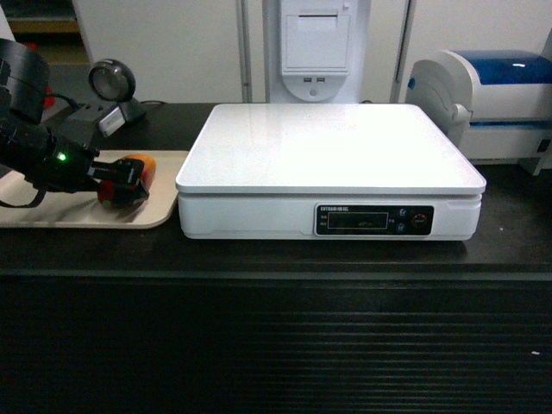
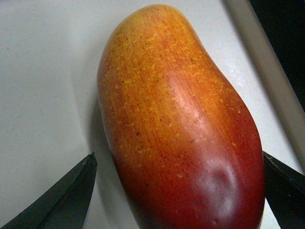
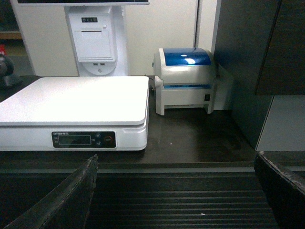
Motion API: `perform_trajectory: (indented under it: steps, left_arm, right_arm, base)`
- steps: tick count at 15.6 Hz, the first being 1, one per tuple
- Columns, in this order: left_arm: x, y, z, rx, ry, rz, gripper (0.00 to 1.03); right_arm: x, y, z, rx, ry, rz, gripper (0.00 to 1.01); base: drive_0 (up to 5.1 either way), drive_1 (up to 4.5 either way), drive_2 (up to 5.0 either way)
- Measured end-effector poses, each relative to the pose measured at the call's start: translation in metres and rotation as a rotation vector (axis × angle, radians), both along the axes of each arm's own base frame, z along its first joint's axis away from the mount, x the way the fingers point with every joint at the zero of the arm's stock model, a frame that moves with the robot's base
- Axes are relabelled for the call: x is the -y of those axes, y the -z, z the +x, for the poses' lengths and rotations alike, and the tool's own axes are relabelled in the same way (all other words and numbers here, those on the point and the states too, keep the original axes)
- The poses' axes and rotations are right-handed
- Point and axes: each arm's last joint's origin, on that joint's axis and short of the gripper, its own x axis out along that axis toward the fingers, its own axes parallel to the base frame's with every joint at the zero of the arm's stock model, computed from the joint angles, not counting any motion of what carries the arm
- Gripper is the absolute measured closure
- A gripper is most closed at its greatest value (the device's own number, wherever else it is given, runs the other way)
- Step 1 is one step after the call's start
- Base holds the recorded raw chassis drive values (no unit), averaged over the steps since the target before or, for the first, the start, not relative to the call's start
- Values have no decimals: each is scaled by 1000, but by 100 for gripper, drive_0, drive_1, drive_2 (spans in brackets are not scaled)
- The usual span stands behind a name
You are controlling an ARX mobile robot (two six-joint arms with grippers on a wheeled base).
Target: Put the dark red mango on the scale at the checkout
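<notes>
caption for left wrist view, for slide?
Left claw straddling the dark red mango lying on the beige tray, fingers not visibly closed.

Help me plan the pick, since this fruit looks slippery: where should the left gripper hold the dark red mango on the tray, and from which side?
Probably across the dark red mango at its narrow width, near the middle of its length, coming from above. It lies flat on the beige tray, so its long rounded sides are exposed. The left gripper already straddles it; its fingers flank the red end, not clearly touching.
</notes>
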Motion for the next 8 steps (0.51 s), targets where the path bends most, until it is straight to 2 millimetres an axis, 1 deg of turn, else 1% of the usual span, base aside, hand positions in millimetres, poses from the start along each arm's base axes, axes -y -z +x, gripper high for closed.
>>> perform_trajectory:
  steps: [1,3,4,5,6,8]
  left_arm:
    - [-1,1,1,-2,-5,-2,5]
    - [-3,0,4,6,-18,-15,22]
    - [-3,0,4,4,-26,-23,32]
    - [-3,0,4,7,-28,-30,39]
    - [-3,0,5,9,-27,-32,42]
    - [-3,2,4,21,-37,-44,43]
  right_arm:
    - [0,0,0,0,0,0,3]
    - [0,0,0,0,0,0,3]
    - [0,0,0,0,0,0,3]
    - [0,0,0,0,0,0,3]
    - [0,0,0,0,0,0,3]
    - [0,0,0,0,0,0,3]
  base:
    - [0,0,0]
    - [0,0,0]
    - [0,0,0]
    - [0,0,0]
    - [0,0,0]
    - [0,0,0]
